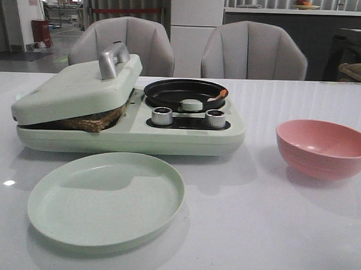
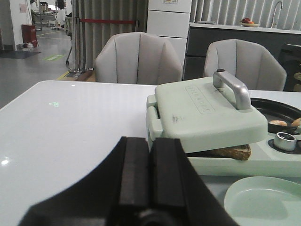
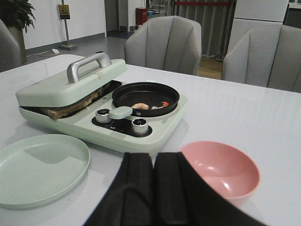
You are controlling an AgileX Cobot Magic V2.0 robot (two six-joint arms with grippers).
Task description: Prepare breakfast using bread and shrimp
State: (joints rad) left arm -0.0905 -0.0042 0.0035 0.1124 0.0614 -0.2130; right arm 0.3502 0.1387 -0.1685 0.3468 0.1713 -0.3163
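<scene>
Bread [image 1: 89, 121] clamped under the sandwich maker's lid [image 1: 81, 87]; shrimp [image 3: 141, 106] in the black pan [image 3: 146, 96]. Our left hand [image 2: 149, 188] and right hand [image 3: 154, 188]: both pressed together, empty.

Both the left gripper [image 2: 149, 188] and the right gripper [image 3: 154, 190] show two matte black, flat-faced, rectangular fingers pressed side by side, widening behind the tips into a smooth, curved black housing.

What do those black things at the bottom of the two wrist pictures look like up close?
Both the left gripper and the right gripper are matte black, with two flat, blocky jaws side by side, flaring into a broad curved black base. No cables or markings show.
</scene>
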